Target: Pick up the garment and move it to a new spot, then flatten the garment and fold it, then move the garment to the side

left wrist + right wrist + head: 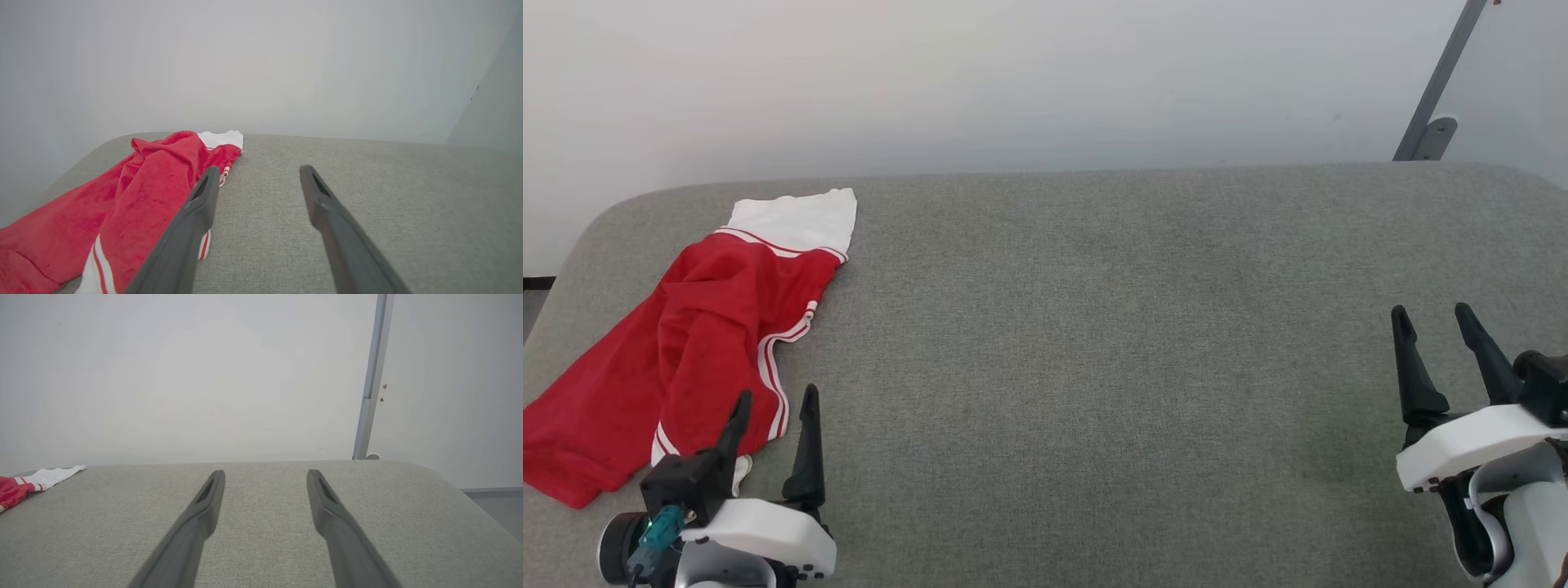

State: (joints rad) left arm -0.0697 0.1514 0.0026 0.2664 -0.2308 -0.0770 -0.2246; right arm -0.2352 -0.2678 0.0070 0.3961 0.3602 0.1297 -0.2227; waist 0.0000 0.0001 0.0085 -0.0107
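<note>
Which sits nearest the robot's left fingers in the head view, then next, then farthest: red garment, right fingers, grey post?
1. Red garment: beside the left fingers.
2. Right fingers: far across, lower right.
3. Grey post: farther back, upper right.

You've got a grey fabric-covered pad (1111, 327) with rounded corners here. Lying right on it, over at the left end, is the red garment (703, 343), rumpled, with its white panel toward the far edge.
</note>
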